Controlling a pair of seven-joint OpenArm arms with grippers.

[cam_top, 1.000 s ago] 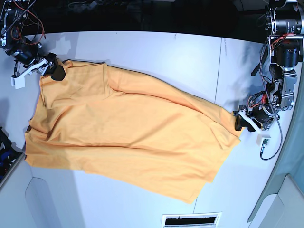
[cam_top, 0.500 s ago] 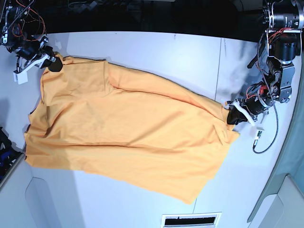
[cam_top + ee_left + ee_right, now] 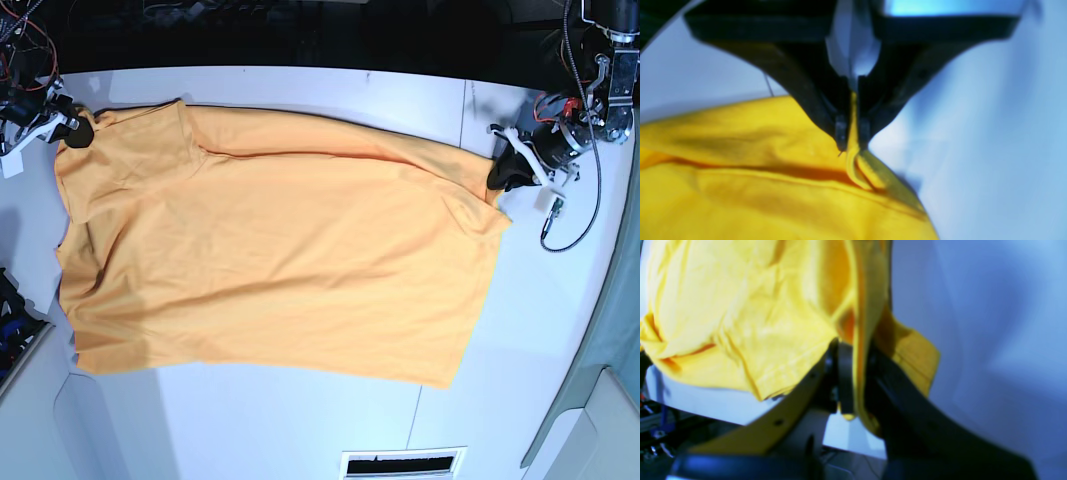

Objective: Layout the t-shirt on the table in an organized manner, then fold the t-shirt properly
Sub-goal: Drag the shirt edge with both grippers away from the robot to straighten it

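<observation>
Orange-yellow fabric covers most of the white table (image 3: pixel 300 420): the t-shirt (image 3: pixel 270 260) lies spread out, its plain side up, with no lettering showing. Its far edge runs almost straight from the far-left corner of the table across to the right, stretched between the two arms. A fold ridge slants from the far left toward the middle, and soft creases cross the left part. The near hem runs from the near left to a corner at the near right, well short of the table's near edge.

At the far-left corner of the garment, the right gripper (image 3: pixel 78 128) is clamped on the cloth. Its wrist view shows the dark fingers (image 3: pixel 843 380) pressed together with a doubled strip of fabric pinched between them, and a hemmed flap hanging beside the grip.

At the far-right corner, the left gripper (image 3: pixel 503 172) is likewise clamped on the t-shirt. Its wrist view shows the black fingers (image 3: pixel 840 130) closed tight with a thin yellow edge squeezed between them, and a small loop of hem bulging out just under the tips.

A thin dark seam (image 3: pixel 462 150) crosses the tabletop from far to near, passing under the right part of the shirt. Red and black cables (image 3: pixel 575 215) trail from the left arm over the right edge of the table. A slotted vent (image 3: pixel 403 463) sits at the near edge.
</observation>
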